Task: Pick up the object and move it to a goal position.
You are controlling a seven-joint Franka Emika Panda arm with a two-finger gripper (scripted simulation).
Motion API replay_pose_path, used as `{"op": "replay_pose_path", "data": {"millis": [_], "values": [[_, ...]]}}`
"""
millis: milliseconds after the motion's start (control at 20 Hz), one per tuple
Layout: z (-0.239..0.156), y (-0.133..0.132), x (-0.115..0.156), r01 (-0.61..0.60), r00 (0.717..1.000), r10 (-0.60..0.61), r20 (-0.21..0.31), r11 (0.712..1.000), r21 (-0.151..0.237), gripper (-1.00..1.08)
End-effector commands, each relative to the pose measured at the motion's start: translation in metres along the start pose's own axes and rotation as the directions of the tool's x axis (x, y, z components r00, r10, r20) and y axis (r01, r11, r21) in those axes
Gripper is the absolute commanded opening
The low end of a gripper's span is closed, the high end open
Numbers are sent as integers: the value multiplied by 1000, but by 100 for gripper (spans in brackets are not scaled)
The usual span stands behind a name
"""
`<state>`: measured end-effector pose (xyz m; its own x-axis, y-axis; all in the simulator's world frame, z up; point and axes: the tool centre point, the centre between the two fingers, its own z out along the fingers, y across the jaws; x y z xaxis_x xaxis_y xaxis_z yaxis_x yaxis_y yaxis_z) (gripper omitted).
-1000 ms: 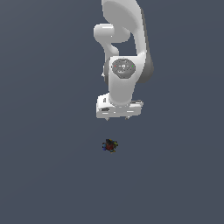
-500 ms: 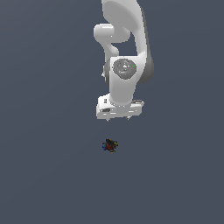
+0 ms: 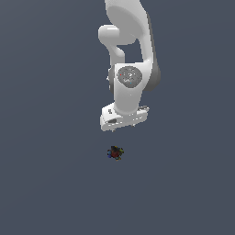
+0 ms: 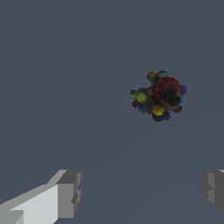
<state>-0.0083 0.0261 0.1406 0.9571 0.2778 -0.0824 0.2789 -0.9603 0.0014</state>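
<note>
The object [image 3: 115, 153] is a tiny dark lump speckled red, blue, green and yellow, lying on the grey floor. In the wrist view the object [image 4: 159, 96] shows as a cluster of small coloured balls. My white gripper [image 3: 123, 129] hangs above it and a little toward the exterior view's right, apart from it. In the wrist view my gripper [image 4: 142, 192] is open and empty, its two grey fingertips [image 4: 70, 192] set wide apart; the object lies beyond them, not between them.
A plain dark grey floor [image 3: 46, 183] fills both views. The white arm [image 3: 131, 46] rises from the gripper toward the top of the exterior view. Nothing else shows.
The arm has swung slightly, and the gripper has tilted and come a little lower. The object has not moved.
</note>
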Motion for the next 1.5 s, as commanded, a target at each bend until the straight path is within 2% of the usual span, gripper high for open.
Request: {"op": "replay_pose_path", "data": {"millis": [0,350,700,1050,1450], "values": [[3,3,4,58,998,-58,-3,998,-2,100],[13,12,17,243,970,-243,-13,970,-10,100],[23,20,29,419,908,-419,-23,908,-19,100],[33,30,41,578,815,-579,-31,815,-31,100],[45,40,54,731,680,-732,-40,681,-48,100]]}}
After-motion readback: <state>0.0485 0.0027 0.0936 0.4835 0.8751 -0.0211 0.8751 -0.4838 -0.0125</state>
